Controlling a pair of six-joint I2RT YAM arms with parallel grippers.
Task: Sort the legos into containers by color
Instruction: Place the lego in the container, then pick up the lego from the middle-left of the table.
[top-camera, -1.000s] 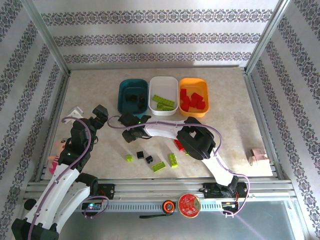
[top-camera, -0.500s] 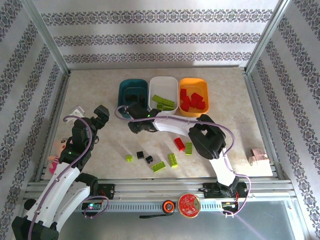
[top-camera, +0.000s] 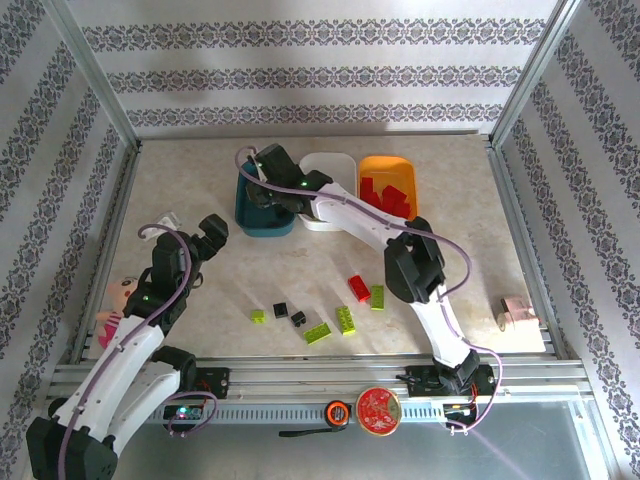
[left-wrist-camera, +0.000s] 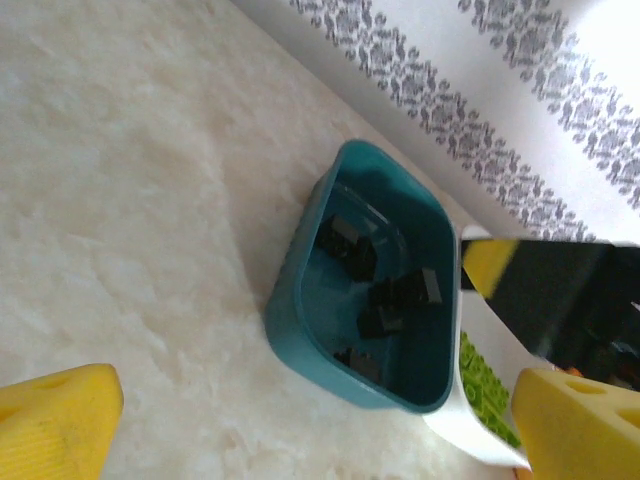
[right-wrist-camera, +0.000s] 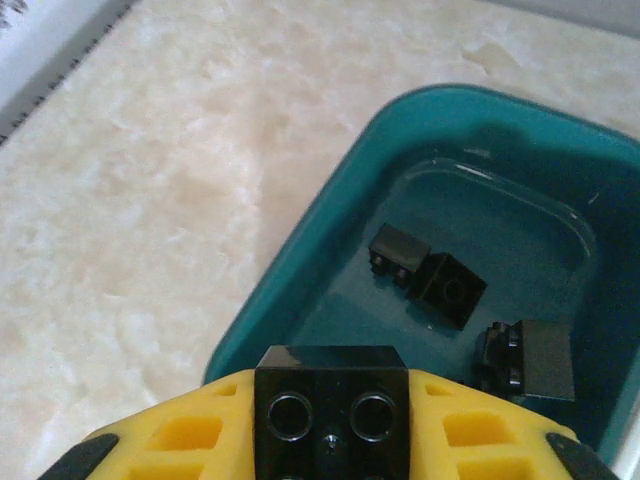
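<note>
My right gripper (top-camera: 264, 186) hangs over the near-left part of the dark teal tray (top-camera: 248, 216), shut on a black brick (right-wrist-camera: 330, 405) with its studs facing the camera. Several black bricks (right-wrist-camera: 430, 275) lie inside the teal tray (right-wrist-camera: 300, 250). My left gripper (top-camera: 190, 224) is open and holds nothing; it stands left of the teal tray (left-wrist-camera: 300, 330), yellow fingers (left-wrist-camera: 55, 420) spread wide. The white tray (top-camera: 335, 162) holds lime bricks (left-wrist-camera: 485, 385), and the orange tray (top-camera: 390, 163) holds red bricks (top-camera: 388, 192). Loose on the table are a red brick (top-camera: 358, 288), green bricks (top-camera: 345, 319) and two small black bricks (top-camera: 281, 310).
A small pink doll (top-camera: 115, 300) lies at the table's left edge and a pink object (top-camera: 515, 312) at the right edge. A red tin (top-camera: 378, 408) sits on the front rail. Metal frame posts stand at the corners.
My right gripper closed on a black brick near the table's middle and carried it back to above the teal tray. The left arm shifted slightly, still open.
</note>
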